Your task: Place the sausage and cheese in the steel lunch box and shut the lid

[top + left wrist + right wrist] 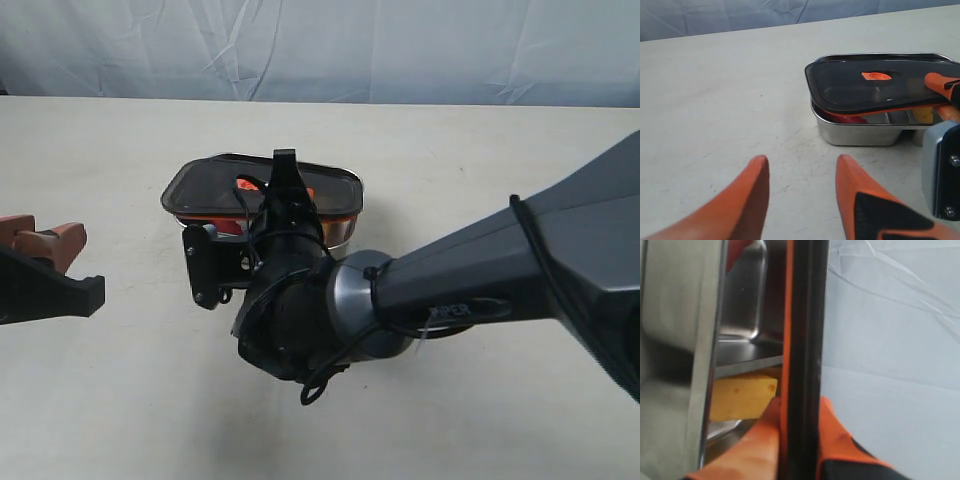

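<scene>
Right wrist view: right claw clamped on the edge of the lid, one orange finger on each face and the rim pinched between. An edge grip, probably so the lid can be steered flat over the opening. The cheese lies inside the steel lunch box, just under the held edge.

Left wrist view: the lid is over the box but not seated. A gap shows between the orange seal and the steel rim. Through it the sausage shows red, in the compartment beside the cheese's.

Both foods look to be in, so only closing remains. The lid needs squaring to the rim, then pressing down. Risk is a skewed seat.

Left claw: jaws apart, nothing between them, hanging over bare surface, apart from the box. Likely parked clear of the closing.
</scene>
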You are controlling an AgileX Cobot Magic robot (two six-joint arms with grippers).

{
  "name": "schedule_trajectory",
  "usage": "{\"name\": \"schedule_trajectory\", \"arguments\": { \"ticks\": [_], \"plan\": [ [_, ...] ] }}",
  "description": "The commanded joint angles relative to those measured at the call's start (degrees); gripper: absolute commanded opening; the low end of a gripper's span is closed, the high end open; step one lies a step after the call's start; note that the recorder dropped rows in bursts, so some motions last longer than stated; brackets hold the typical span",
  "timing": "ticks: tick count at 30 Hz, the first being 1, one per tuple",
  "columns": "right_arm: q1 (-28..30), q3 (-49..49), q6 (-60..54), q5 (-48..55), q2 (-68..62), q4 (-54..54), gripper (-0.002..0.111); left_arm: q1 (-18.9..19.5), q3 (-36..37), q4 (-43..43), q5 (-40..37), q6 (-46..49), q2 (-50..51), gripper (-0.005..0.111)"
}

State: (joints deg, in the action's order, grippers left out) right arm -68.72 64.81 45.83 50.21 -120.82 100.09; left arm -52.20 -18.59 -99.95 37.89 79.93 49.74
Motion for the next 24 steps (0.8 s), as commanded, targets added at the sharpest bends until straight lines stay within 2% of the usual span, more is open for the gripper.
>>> {"name": "schedule_trajectory", "arguments": {
  "ticks": [1,9,24],
  "plan": [
    [0.12,0.18,-0.75,-3.29,-0.61,-0.14,-0.001,-0.37,0.40,0.00,-0.52,-0.27,-0.34,0.041],
    [0.12,0.18,6.19,-5.47,-0.61,-0.14,-0.001,-0.37,0.40,0.00,-0.52,-0.27,-0.34,0.041],
    [0.02,0.18,6.19,-5.39,-0.48,-1.97,-0.001,-0.37,0.40,0.00,-0.65,-0.27,-0.34,0.041]
  ]
}}
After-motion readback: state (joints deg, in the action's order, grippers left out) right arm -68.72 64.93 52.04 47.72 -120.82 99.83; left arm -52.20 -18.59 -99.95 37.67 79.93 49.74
